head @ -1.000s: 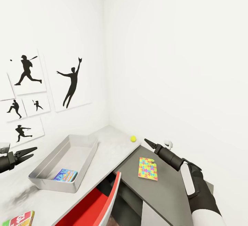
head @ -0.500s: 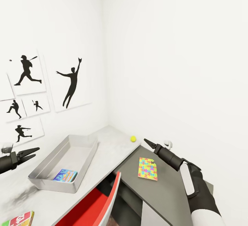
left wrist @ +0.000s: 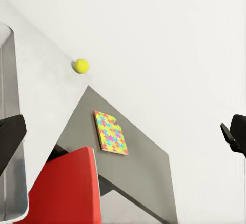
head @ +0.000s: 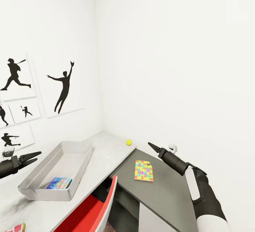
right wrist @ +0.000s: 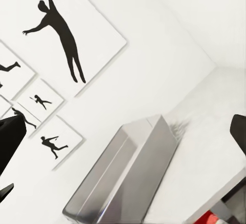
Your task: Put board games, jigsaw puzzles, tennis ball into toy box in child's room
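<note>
one blue board game (head: 58, 183) already lies in the grey toy box (head: 76, 146) on the pale bench (head: 106, 154). left to go: the tennis ball (head: 129, 142) near the corner, a jigsaw puzzle (head: 143, 170) flat on the lower dark section, and a card box (head: 16, 228) at the bench's near edge. the left gripper (head: 33, 157) has its fingers spread and empty; the right gripper (head: 153, 147) is open, empty, above the puzzle's far side.
</note>
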